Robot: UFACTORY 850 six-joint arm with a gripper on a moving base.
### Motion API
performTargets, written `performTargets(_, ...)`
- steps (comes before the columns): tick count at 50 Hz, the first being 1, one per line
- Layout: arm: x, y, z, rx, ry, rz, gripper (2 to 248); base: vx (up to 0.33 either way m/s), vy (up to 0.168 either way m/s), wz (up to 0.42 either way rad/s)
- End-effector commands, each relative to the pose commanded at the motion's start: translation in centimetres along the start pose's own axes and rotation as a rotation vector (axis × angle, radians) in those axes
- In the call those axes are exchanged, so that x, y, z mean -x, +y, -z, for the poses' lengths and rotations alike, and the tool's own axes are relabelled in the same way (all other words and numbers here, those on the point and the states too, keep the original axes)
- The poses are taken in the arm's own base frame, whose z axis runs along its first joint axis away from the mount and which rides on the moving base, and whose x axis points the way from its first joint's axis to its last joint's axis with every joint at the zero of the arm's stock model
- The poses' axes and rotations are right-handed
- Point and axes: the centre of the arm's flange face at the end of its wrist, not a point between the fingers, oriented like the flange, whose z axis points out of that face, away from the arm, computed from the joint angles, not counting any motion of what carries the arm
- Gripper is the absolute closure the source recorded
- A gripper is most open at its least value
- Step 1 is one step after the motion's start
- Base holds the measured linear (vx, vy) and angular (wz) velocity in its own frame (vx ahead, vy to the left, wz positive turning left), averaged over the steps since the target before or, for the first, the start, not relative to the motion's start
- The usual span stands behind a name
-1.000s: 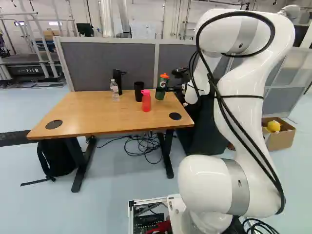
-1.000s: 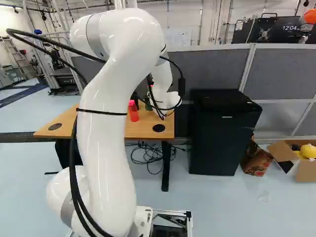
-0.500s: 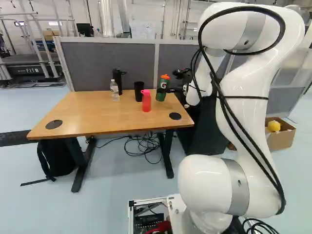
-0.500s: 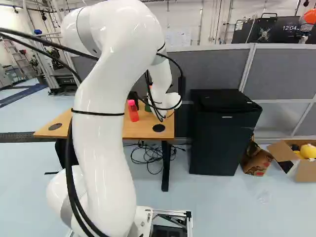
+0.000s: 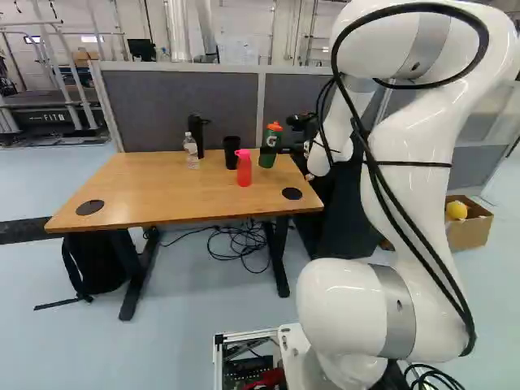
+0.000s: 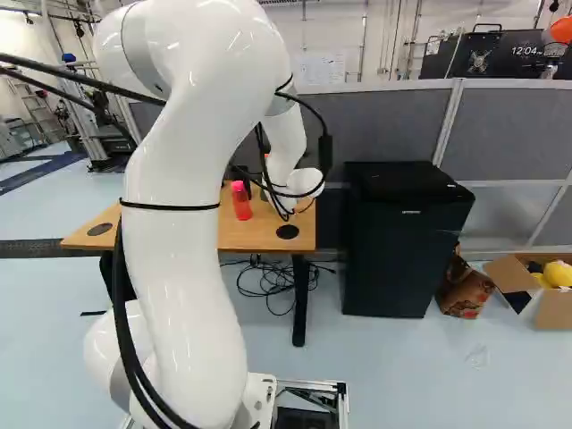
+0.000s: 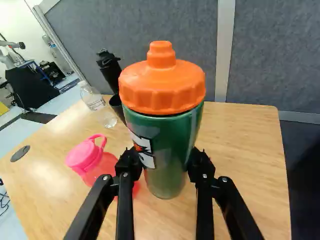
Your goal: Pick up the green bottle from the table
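Grasping judged done: green bottle (image 7: 172,132) is held upright by gripper (image 7: 165,162), fingers clenched on both its sides, over far right of table (image 5: 162,187). Base contact cannot be told. Straight lift is called for next, pink bottle (image 5: 244,171) to be cleared.

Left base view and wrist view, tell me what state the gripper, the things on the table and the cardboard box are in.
Green bottle with orange lid: lidded, upright, gripped; lifted or not, cannot tell.
Black two-finger gripper: shut on the green bottle.
Red bottle with pink lid: lidded, upright.
Clear plastic bottle: capped, upright.
Tall black bottle: upright.
Black cup: upright.
Brown cardboard box: open.
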Motion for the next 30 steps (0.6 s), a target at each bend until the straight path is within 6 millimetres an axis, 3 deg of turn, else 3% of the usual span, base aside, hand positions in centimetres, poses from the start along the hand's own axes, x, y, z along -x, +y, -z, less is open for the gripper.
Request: performTargets(30,0.4,-4.4,2.0,0.081,0.057,0.018,138,0.000,0.000,0.000)
